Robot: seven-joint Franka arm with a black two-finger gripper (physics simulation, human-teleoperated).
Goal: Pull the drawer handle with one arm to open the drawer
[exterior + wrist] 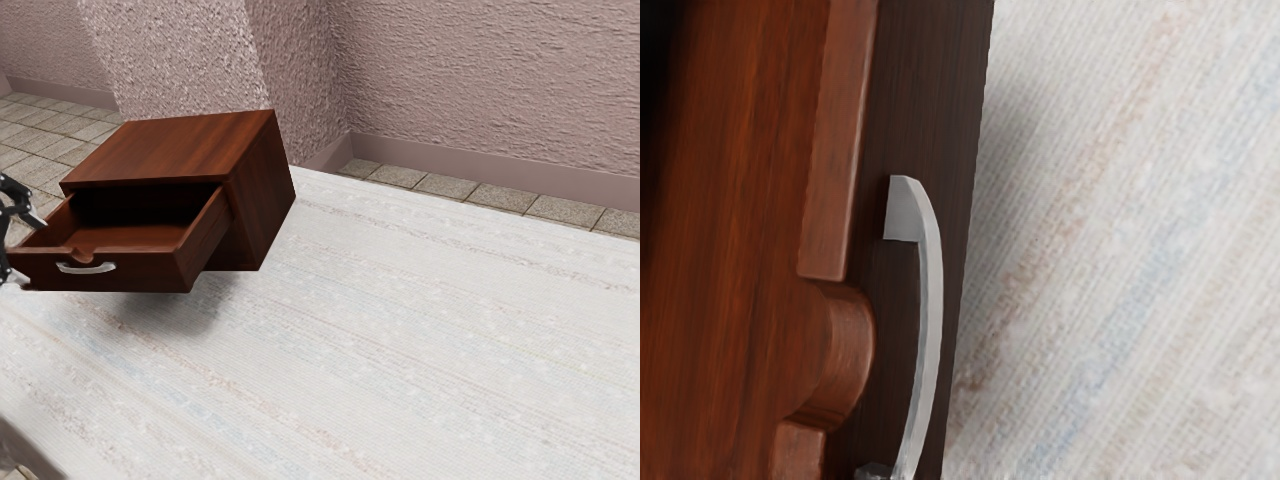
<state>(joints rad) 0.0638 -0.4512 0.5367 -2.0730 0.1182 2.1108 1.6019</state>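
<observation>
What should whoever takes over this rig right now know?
Black two-finger gripper: at the exterior view's left edge, state unreadable.
Dark red-brown wooden drawer: pulled well out of its matching cabinet on the pale textured table, front near the gripper.
Curved silver metal handle: on the drawer front, nothing gripping it in the wrist view.
Done: drawer open. Left: likely only backing the gripper off.

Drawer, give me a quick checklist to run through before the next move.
1. Drawer pulled out of cabinet: ok.
2. Drawer at full travel: cannot tell.
3. Handle on the drawer front, in plain sight: ok.
4. Gripper at the drawer's front end, beside the handle: ok.
5. Gripper off the handle: ok in the exterior view.
</observation>
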